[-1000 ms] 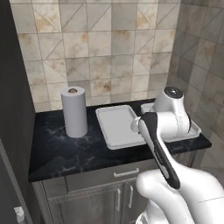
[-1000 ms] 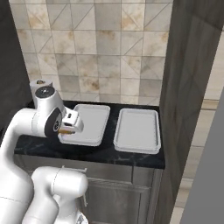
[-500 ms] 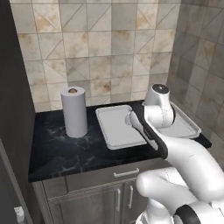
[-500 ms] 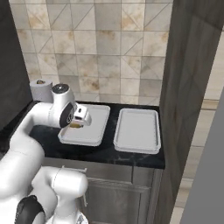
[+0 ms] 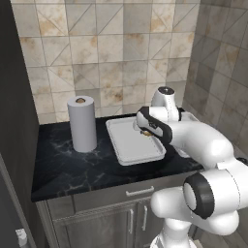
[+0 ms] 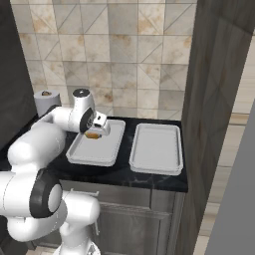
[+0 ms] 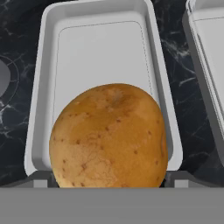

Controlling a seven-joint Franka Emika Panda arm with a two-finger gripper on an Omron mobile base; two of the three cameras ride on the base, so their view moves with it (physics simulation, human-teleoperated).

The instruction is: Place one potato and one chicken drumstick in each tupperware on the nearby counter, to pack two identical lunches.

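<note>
Hand view shows the potato [image 7: 108, 136] clamped between the gripper [image 7: 108, 181] fingers, which stand wide around it, directly above the left tupperware [image 7: 43, 87]. Over the last second the arm has reached forward from the front left part of the left tupperware, so the potato now hangs over its target; release looks next. No drumstick is visible yet.

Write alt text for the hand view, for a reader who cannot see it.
A large brown speckled potato sits between the gripper fingers, directly above an empty white tupperware on a black marbled counter. The edge of a second white tupperware shows at the right.
</note>
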